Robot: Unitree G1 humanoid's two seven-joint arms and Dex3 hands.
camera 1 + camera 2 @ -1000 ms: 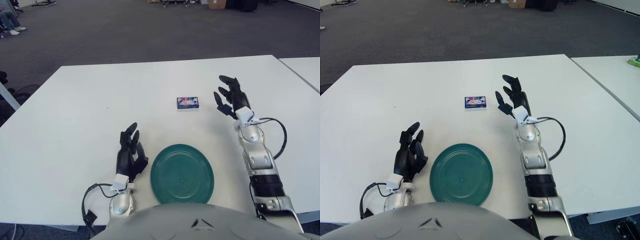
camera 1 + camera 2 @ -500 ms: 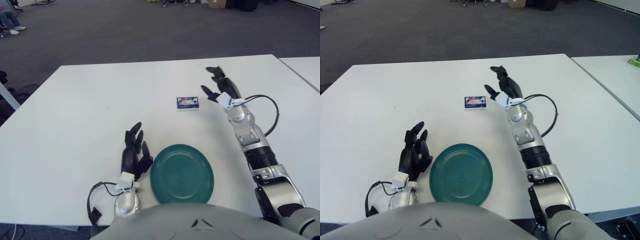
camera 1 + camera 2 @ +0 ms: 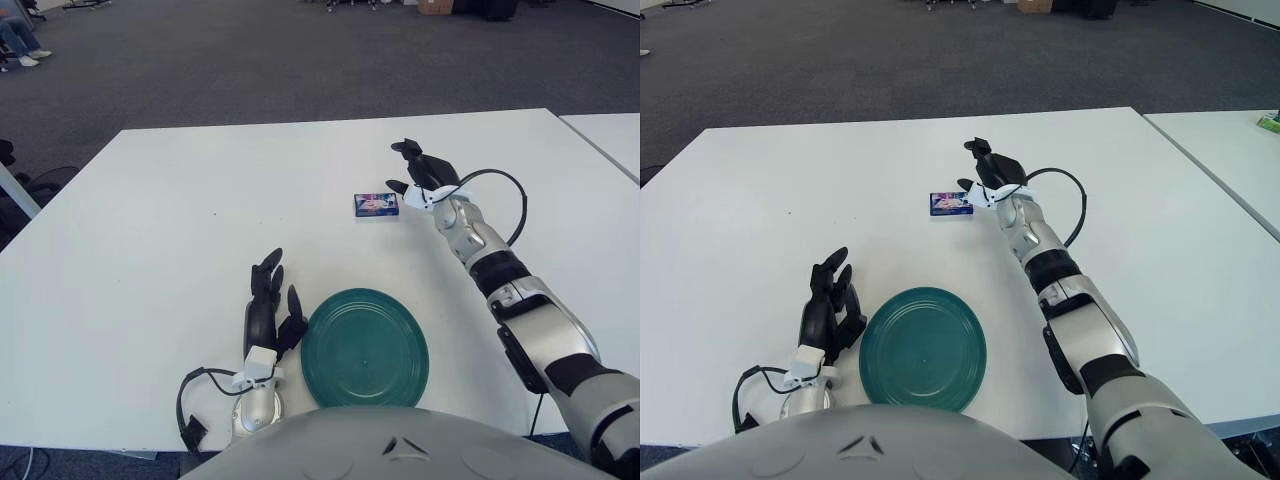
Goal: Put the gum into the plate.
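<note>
Your right hand (image 3: pixel 417 170) is stretched out over the far middle of the table (image 3: pixel 140 230), just right of the gum (image 3: pixel 376 205). The fingers are spread and hold nothing: one dark fingertip (image 3: pixel 393 186) sits right at the pack's right end, so close you can't tell if it's touching, and the others arch up above and behind it. The gum is a small blue pack lying flat on the white tabletop, long side running left-right, not between your fingers at all, just beside them.

The plate (image 3: pixel 364 347) is the green one at the near edge, well apart from the gum and a bit left of straight toward you.

Your left hand (image 3: pixel 268 312) shows just left of the plate, fingers pointing up, loosely spread, holding nothing.
</note>
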